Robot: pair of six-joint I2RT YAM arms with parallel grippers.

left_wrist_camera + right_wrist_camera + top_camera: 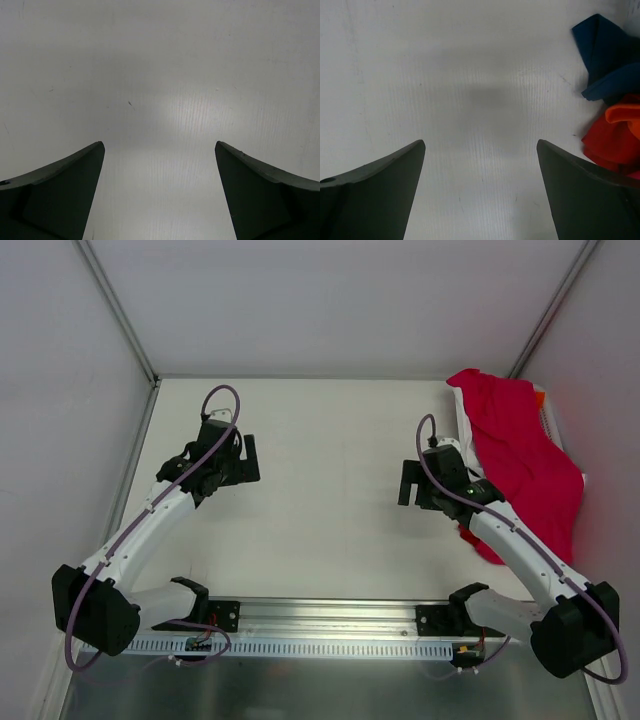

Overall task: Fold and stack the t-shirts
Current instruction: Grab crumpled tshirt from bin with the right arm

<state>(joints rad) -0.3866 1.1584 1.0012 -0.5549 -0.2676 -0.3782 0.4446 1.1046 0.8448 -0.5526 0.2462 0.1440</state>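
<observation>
It seems the very start — the left gripper [248, 456] and right gripper [407, 483] stand wide open, empty, and the t-shirts [520, 455] lie heaped at the right edge of the table [320, 520], so one must first be drawn out.

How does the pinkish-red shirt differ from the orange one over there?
The crimson t-shirt sprawls on top, plainly seen from above; the orange t-shirt is mostly buried beneath it, only an edge peeking out. The crimson t-shirt is a pinkish-red, the orange t-shirt a brighter colour. Both lie crumpled and unfolded at the right side of the table, and neither is held.
</observation>
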